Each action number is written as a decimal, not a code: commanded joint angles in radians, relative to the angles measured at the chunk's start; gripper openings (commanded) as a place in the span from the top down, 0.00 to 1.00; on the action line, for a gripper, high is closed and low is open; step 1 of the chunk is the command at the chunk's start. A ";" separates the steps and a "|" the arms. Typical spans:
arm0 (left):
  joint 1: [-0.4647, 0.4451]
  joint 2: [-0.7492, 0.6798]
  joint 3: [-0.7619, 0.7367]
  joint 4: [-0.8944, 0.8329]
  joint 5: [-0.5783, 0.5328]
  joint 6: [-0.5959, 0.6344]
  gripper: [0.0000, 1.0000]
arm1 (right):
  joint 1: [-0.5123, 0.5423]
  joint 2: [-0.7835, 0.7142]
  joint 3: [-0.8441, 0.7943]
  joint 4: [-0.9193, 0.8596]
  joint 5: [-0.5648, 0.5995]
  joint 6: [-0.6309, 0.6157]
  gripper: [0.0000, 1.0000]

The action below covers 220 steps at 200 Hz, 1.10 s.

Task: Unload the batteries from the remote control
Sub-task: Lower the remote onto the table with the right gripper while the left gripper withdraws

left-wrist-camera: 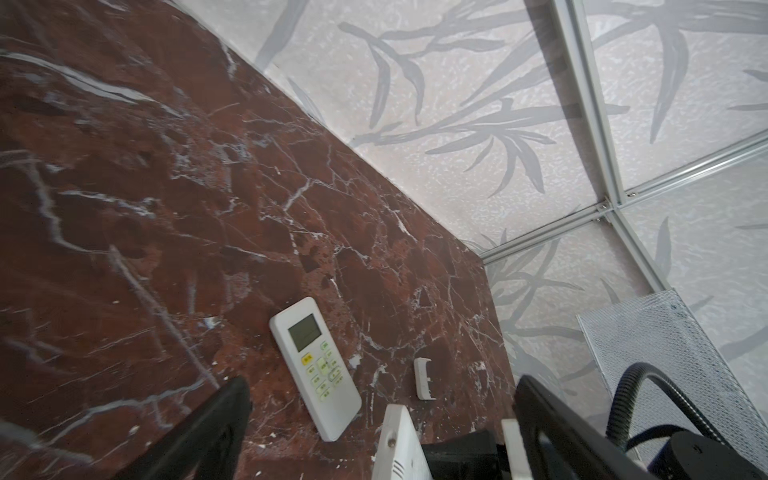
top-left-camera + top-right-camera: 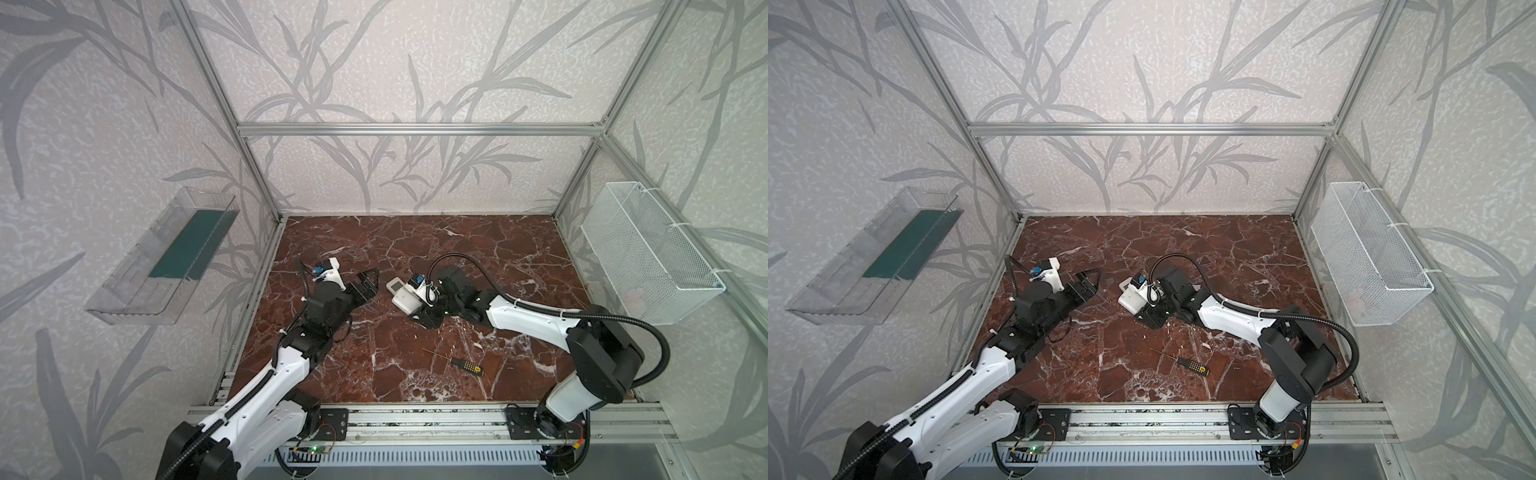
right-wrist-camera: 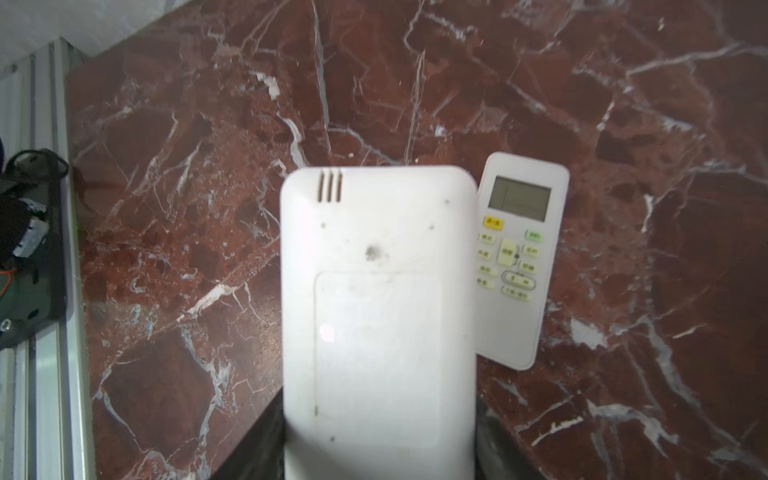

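Pale wallpaper (image 2: 374, 62) with grey leaf pattern — aluminium frame (image 2: 415, 129), red-brown marble tabletop (image 2: 415, 249), white mesh basket (image 2: 648, 257) on side wall.

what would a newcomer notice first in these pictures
The right gripper holds a white remote back side up at the middle of the red marble table. Beside it a second remote lies face up, with the left gripper open nearby. A black-and-yellow screwdriver lies nearer the front edge.
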 commanded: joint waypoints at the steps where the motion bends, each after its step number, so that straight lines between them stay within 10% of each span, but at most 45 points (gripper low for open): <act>1: 0.006 -0.006 0.046 -0.177 -0.046 0.037 0.01 | 0.043 0.030 0.022 -0.039 0.034 -0.011 0.49; 220: 0.030 0.041 0.049 -0.153 -0.040 0.065 0.01 | 0.167 0.281 0.204 -0.283 0.202 -0.159 0.40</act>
